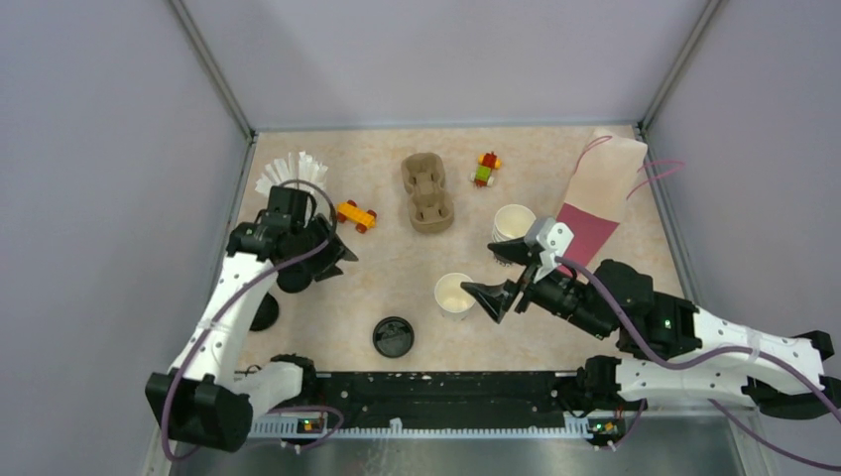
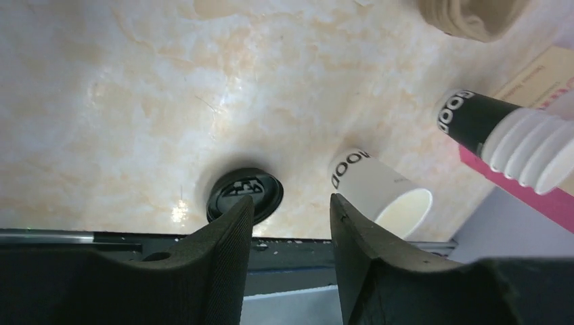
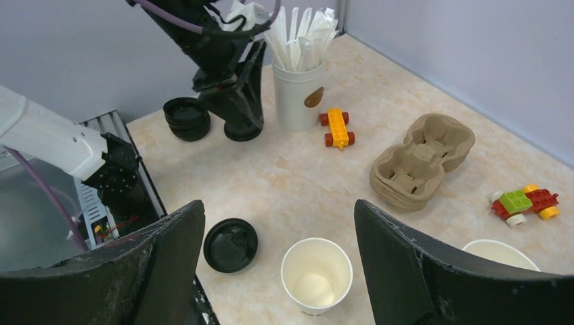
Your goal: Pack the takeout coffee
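Two disposable paper cups stand upright and unlidded on the marbled beige counter point(image 1: 387, 273) in the top external view. The nearer paper cup point(image 1: 454, 294) is white inside, empty, front of centre. The farther paper cup point(image 1: 514, 222) is also white inside, behind and right of the first, just beside a beige-and-maroon paper bag point(image 1: 600, 188) in the far right corner. One flat round black plastic lid point(image 1: 393, 336) lies alone near the front edge, left of the nearer paper cup and apart from it. The brown moulded-pulp two-hole tray point(image 1: 427, 192) sits toward the back with both holes empty. The right gripper point(image 1: 503, 276) is spread wide just right of the nearer paper cup, holding nothing.

Left wrist: the left gripper point(image 2: 290, 203) is partly spread with nothing between its fingers. Beyond it lie the black plastic lid and the nearer paper cup, whose wall is white with black lettering. The farther paper cup shows a dark band with white lettering and several white rims nested together.

Right wrist: the fingers stand wide apart. The nearer paper cup sits between them, untouched, its bottom bare. A stack of black lids point(image 3: 186, 118) is at the counter's left edge. The beige cup point(image 3: 296, 95) is crammed with white sticks point(image 3: 298, 30). A yellow-and-red toy car point(image 3: 337, 127) stands between the beige cup and the tray.
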{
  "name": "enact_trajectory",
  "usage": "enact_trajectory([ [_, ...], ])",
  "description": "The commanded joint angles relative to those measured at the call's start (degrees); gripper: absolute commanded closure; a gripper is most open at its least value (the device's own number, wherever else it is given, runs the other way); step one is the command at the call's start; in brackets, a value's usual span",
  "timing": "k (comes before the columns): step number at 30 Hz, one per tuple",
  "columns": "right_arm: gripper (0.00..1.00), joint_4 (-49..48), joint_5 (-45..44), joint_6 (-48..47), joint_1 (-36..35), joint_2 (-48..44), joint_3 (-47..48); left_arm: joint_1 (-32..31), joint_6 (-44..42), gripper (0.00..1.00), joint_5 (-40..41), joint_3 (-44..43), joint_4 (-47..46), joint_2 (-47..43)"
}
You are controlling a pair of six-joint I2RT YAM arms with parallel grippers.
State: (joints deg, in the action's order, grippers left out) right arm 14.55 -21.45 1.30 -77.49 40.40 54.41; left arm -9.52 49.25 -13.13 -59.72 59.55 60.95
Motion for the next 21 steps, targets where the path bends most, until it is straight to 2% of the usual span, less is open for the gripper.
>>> enact_trajectory([
  [1,0.21,-1.1,-0.9,-0.4,-0.4,-2.3,1.4,-2.2,-4.6,0.48,7.4,1.7,-2.5,6.9],
  [4,0.21,0.1,-1.8,-0.9,-0.5,-3.2,1.9,-1.7,-0.7,0.43,14.3,4.4,-2.4,10.0],
  [6,0.21,0.6,-2.2,-1.0,-0.4,-4.2,1.7,-1.1,2.0,0.43,19.7,4.8,-2.3,11.0],
  [10,0.21,1.9,-2.6,-3.0,-0.4,-5.8,1.3,-0.3,5.4,0.41,28.0,6.7,-6.9,10.9],
  [12,0.21,2.6,-2.8,-3.1,-0.4,-6.6,1.1,0.2,5.3,0.38,26.7,7.4,-8.6,12.0],
  [14,0.21,3.3,-3.2,-3.1,-0.4,-7.3,1.0,-0.5,2.0,0.36,20.2,6.9,-10.6,14.1],
  [17,0.21,3.3,-3.4,-3.6,-0.4,-8.4,0.6,-7.0,0.5,0.37,17.2,5.9,-10.3,16.5],
  [21,0.21,0.7,-3.5,-5.9,-0.4,-9.9,-1.3,-16.8,1.8,0.37,19.3,4.7,-5.9,17.6],
])
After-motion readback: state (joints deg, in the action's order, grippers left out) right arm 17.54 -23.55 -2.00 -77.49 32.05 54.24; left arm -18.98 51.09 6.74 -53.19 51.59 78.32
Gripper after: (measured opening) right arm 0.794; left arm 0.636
